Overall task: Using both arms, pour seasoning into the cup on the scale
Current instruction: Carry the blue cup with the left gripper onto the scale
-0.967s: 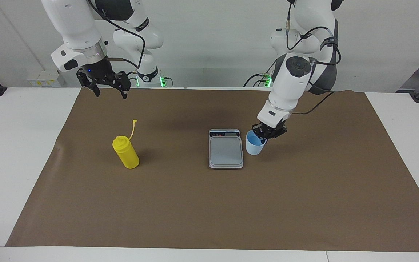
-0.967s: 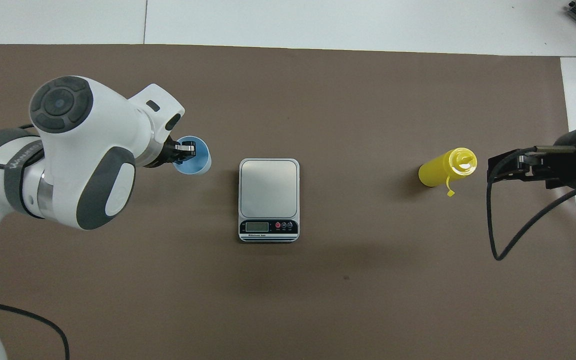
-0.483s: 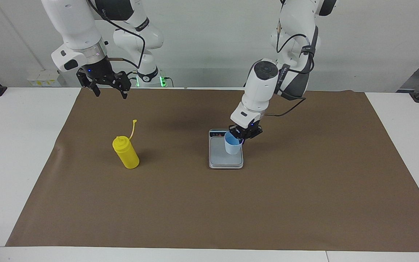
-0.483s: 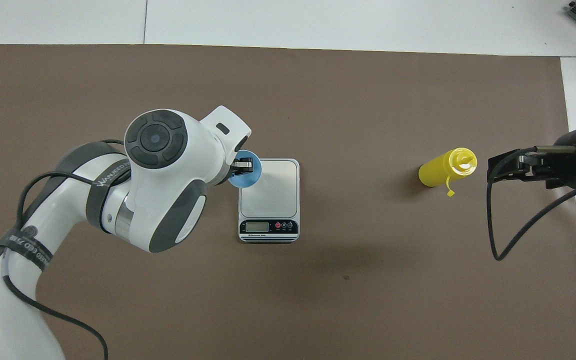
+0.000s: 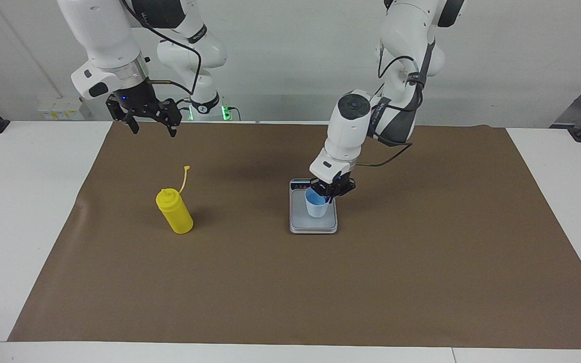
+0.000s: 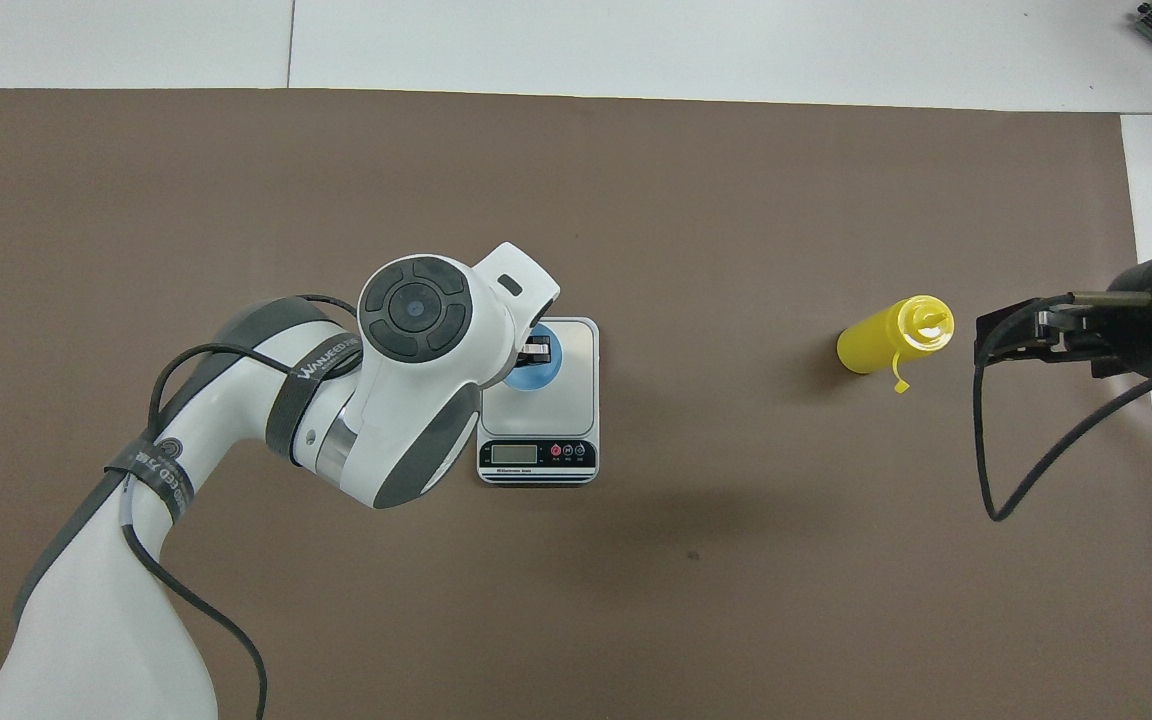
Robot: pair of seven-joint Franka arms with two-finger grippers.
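The light blue cup (image 5: 315,207) (image 6: 539,374) hangs upright over the grey plate of the scale (image 5: 313,225) (image 6: 576,345). My left gripper (image 5: 328,194) (image 6: 537,352) is shut on its rim, one finger inside and one outside. Whether the cup's base touches the plate I cannot tell. The scale's dark display strip points toward the robots. The yellow seasoning bottle (image 5: 174,212) (image 6: 886,340) stands toward the right arm's end of the table, its cap strap sticking up. My right gripper (image 5: 153,131) (image 6: 981,340) waits open in the air beside the bottle, holding nothing.
A brown mat (image 5: 421,277) covers most of the white table (image 5: 18,227). A black cable (image 6: 1036,470) loops down from the right arm's wrist over the mat's edge.
My left arm has carried the cup from beside the scale, at the left arm's end, to over the weighing plate. The right arm and the bottle have stayed still.
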